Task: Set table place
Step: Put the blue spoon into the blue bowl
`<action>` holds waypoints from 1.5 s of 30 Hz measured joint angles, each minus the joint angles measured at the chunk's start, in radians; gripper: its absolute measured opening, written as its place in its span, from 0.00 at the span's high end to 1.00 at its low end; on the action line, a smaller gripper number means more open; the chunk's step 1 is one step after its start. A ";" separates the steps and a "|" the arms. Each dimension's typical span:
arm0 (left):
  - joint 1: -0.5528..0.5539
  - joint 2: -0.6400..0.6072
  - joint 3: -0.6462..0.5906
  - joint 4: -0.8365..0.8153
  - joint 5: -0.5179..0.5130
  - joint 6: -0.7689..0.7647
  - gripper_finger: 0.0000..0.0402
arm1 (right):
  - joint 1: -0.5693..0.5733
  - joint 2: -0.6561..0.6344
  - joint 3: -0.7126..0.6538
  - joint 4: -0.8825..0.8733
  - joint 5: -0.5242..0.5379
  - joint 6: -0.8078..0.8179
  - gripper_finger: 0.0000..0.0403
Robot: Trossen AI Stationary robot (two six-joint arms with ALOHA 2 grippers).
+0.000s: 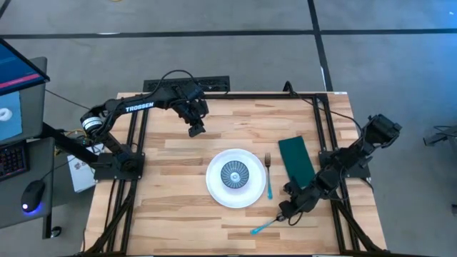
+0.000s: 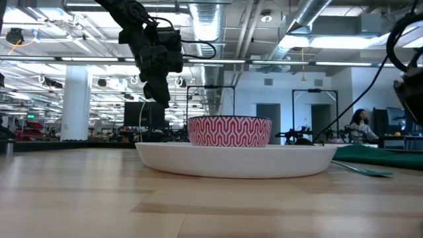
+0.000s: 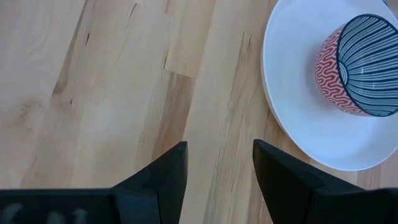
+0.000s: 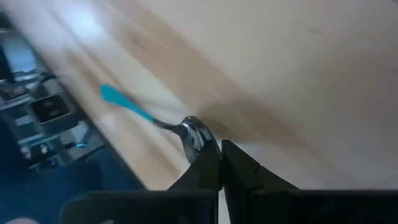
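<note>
White plate [image 1: 214, 187]; bowl [image 3: 357, 65] red-squiggled outside, blue-striped inside; turquoise-handled spoon [image 1: 263, 228].

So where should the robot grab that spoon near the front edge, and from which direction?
Grip the spoon by its neck, coming down at a slant from above: the right gripper's fingers have already closed on it there. The right gripper is at the bowl end.

Floor [image 1: 214, 18]: grey concrete, crossed by dark lines
Ceiling [image 2: 264, 26]: exposed silver ducts and pipes, long strip lights glowing
Pillar [image 2: 76, 102]: white, far side of the hall
Person [image 2: 360, 124]: seated in the distance
Monitor [image 1: 18, 93]: lit, beside the surface
</note>
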 joint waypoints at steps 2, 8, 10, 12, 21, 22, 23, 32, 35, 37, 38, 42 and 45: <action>0.000 0.000 0.000 0.000 0.000 0.001 0.57 | -0.007 -0.002 0.000 0.026 0.028 -0.027 0.94; 0.000 0.000 0.000 0.004 0.003 0.006 0.57 | -0.079 -0.063 -0.003 0.052 0.105 -0.173 0.94; 0.000 0.000 0.000 0.004 0.005 0.006 0.57 | -0.110 -0.097 -0.003 0.063 0.106 -0.241 0.94; 0.000 0.000 0.000 0.003 0.008 -0.007 0.57 | -0.141 -0.135 -0.003 0.065 0.105 -0.309 0.94; -0.020 0.000 0.000 0.004 0.018 -0.094 0.57 | -0.440 -0.231 0.008 0.017 0.029 -0.639 0.94; -0.024 0.000 0.000 0.004 0.017 -0.089 0.57 | -0.482 -0.226 0.018 0.002 -0.004 -0.675 0.94; -0.030 0.000 0.000 0.004 0.017 -0.080 0.57 | -0.521 -0.218 0.032 -0.013 -0.037 -0.715 0.94; -0.072 0.000 0.001 -0.031 0.009 -0.050 0.57 | -0.722 -0.052 0.256 -0.122 -0.275 -0.983 0.94; -0.076 0.000 0.001 -0.074 0.008 -0.048 0.57 | -0.748 0.047 0.328 -0.197 -0.326 -1.018 0.94; -0.076 0.000 0.001 -0.100 0.008 -0.039 0.57 | -0.759 0.114 0.377 -0.196 -0.375 -1.055 0.94; -0.076 0.000 0.001 -0.109 0.007 -0.037 0.57 | -0.763 0.144 0.403 -0.192 -0.395 -1.074 0.94; -0.076 0.000 0.001 -0.131 0.007 -0.037 0.57 | -0.775 0.234 0.491 -0.195 -0.447 -1.135 0.94; -0.076 0.000 0.001 -0.143 0.007 -0.037 0.57 | -0.790 0.271 0.539 -0.211 -0.472 -1.155 0.94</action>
